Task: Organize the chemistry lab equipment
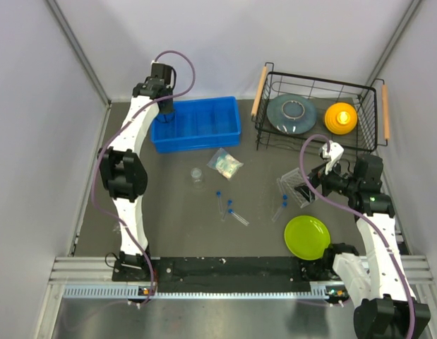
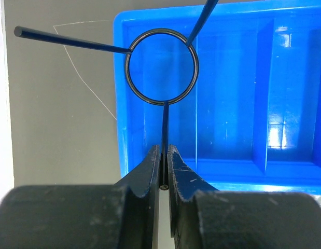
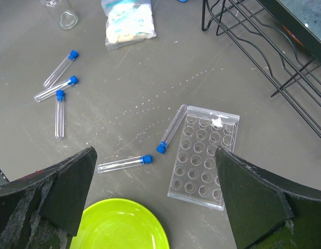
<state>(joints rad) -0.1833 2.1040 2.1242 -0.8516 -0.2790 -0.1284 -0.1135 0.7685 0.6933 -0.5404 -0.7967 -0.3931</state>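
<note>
My left gripper (image 2: pixel 164 155) is shut on the thin rod under a black ring (image 2: pixel 161 65), holding it over the left end of the blue bin (image 2: pixel 233 78). Seen from above, that gripper (image 1: pixel 166 113) hangs at the bin's left compartment. My right gripper (image 3: pixel 154 150) stands open above the clear tube rack (image 3: pixel 204 155) and two blue-capped tubes (image 3: pixel 124 163) lying beside it. Three more tubes (image 3: pixel 59 114) lie to the left on the table. A small clear jar (image 1: pixel 197 174) and a clear plastic packet (image 1: pixel 225 162) rest in front of the bin.
A lime-green plate (image 1: pixel 306 236) lies near my right arm's base. At the back right, a black wire basket (image 1: pixel 317 145) holds a grey dish (image 1: pixel 292 113) and an orange bowl (image 1: pixel 341 118). The blue bin (image 1: pixel 204 141) has several dividers.
</note>
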